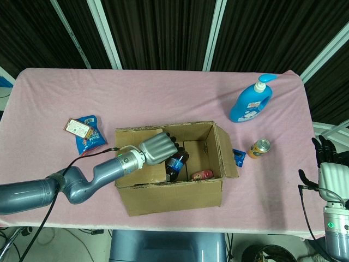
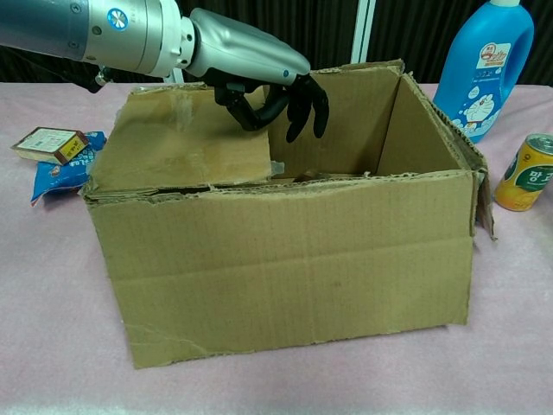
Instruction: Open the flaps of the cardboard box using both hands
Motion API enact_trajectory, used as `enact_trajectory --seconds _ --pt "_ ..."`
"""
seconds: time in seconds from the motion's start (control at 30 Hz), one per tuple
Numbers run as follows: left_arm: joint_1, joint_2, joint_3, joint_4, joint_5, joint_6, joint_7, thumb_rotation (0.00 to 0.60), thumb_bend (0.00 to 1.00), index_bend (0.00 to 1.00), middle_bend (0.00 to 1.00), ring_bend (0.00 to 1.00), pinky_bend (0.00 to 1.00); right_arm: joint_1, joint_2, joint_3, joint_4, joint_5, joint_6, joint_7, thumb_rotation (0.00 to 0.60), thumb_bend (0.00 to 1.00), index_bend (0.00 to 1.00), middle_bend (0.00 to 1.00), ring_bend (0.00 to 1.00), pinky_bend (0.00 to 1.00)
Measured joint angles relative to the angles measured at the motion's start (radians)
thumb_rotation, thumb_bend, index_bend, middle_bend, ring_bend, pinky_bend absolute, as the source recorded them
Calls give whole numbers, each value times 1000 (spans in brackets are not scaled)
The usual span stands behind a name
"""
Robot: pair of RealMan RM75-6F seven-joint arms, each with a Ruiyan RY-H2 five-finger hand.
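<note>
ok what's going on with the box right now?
The left hand is over the cardboard box, fingers curled down past the edge of the left flap, which is folded in over the opening; whether they touch it is unclear. The right flap already stands open. The right hand waits off the table's right edge, holding nothing.
</note>
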Motion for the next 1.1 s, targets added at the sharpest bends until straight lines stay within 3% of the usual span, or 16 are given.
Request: enact_trajectory --seconds 0.3,0.67,1.1 --pt "-35 11 21 -11 -39 10 28 600 1000 472 667 491 508 -4 -2 7 2 -8 -2 0 600 363 0 0 0 236" --pt "-76 74 13 -59 -81 18 37 600 1000 484 683 506 518 -9 -4 14 4 -8 -9 -1 600 374 0 0 0 236" --pt "-98 263 1 -202 -144 -4 3 600 1000 490 689 511 527 -14 -3 21 1 -8 -15 3 600 376 0 0 0 236"
